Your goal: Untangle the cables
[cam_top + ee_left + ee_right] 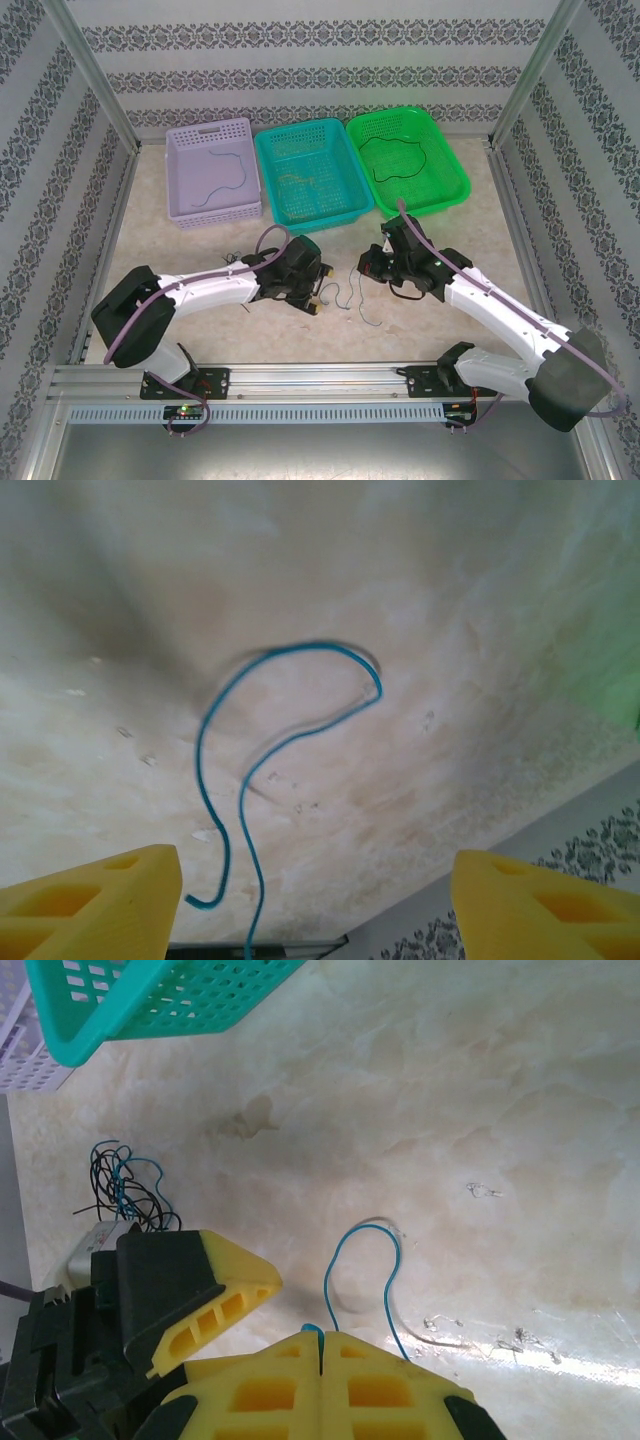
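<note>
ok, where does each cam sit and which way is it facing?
Top external: above and behind the bases, looking down on table, baskets, left arm, right arm.
Left wrist: on the left arm, facing the table; open left claw at bottom.
Right wrist: on the right arm, facing down; right claw shut on blue cable.
Shared: both wrist views show that cable's loop.

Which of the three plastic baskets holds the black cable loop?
The bright green plastic basket, rightmost in the row; its black cable lies in a wide loop.
</note>
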Motion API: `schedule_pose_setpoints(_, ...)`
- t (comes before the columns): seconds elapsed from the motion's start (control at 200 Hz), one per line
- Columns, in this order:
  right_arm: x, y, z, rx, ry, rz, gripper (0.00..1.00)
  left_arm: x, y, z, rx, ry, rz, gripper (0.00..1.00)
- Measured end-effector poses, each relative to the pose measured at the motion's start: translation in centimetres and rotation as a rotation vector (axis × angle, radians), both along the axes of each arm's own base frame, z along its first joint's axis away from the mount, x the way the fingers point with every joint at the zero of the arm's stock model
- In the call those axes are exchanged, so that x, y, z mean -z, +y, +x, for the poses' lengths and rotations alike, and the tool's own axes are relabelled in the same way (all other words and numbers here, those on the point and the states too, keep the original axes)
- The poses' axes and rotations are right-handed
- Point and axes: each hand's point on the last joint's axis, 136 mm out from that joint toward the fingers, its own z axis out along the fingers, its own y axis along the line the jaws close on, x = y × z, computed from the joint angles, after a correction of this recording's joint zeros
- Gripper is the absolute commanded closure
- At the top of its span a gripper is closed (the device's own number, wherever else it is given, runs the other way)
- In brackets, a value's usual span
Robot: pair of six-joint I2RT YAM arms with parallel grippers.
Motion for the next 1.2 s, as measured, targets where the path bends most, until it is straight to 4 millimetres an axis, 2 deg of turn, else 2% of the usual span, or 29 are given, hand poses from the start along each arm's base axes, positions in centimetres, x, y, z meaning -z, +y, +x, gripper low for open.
schedule_pose_setpoints(0.17,0.0,0.1,0.1,0.006,-0.006,-0.002,1.0,-0.1,-0.7,-0.7,0.016,0.005,-0.012,0.37)
schedule_pose_setpoints(0.295,0.0,0.0,0.1,0.008,-0.007,-0.005,1.0,-0.2,-0.1,-1.3,0.015,0.019,0.009,0.39)
schedule_pose_setpoints(0.385,0.0,0.0,0.1,0.008,-0.006,-0.006,1.0,-0.9,0.3,-1.6,0.013,0.02,0.008,0.45)
schedule_pose_setpoints(0.485,0.1,0.0,0.1,0.008,-0.005,-0.007,1.0,-1.2,0.2,-1.6,0.015,0.017,-0.001,0.46)
schedule_pose_setpoints(0.615,0.1,0.1,0.3,0.009,-0.008,-0.005,1.0,-0.8,-0.5,-1.8,0.033,0.03,-0.018,0.48)
schedule_pose_setpoints(0.734,0.1,0.2,0.4,0.008,-0.012,-0.001,1.0,0.0,-1.2,-2.2,0.056,0.044,-0.022,0.54)
schedule_pose_setpoints(0.964,0.0,0.2,0.5,0.009,-0.017,0.002,1.0,-0.2,-1.9,-2.6,0.076,0.036,-0.042,0.66)
schedule_pose_setpoints(1.199,0.4,0.1,0.4,0.01,-0.01,-0.003,1.0,1.0,-1.4,-2.9,0.073,0.043,-0.028,0.68)
